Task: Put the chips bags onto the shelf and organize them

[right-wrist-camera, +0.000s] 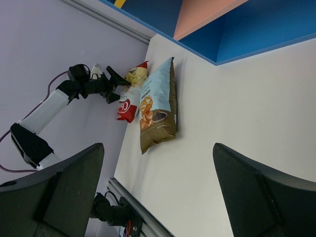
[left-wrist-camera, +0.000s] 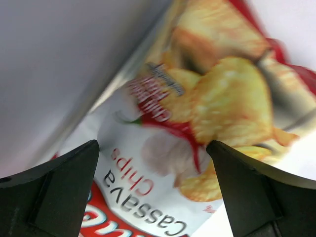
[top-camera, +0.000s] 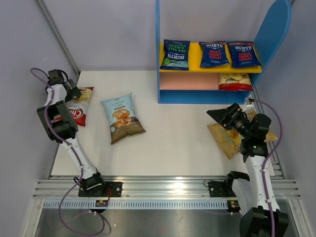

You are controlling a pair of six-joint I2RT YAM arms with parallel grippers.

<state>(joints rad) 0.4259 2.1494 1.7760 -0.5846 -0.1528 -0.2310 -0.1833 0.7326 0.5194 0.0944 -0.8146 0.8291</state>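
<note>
The shelf stands at the back right. Three dark blue Burts chips bags stand on its yellow board, and a red-white bag sits on the pink board. On the table lie a light blue-brown cassava bag, a red-white Chuba bag and a tan-gold bag. My left gripper hovers open just over the Chuba bag. My right gripper is open above the tan-gold bag's far end, holding nothing.
A grey wall runs close along the table's left edge beside the Chuba bag. The metal rail with both arm bases lines the near edge. The right wrist view also shows the left arm and the shelf's blue base.
</note>
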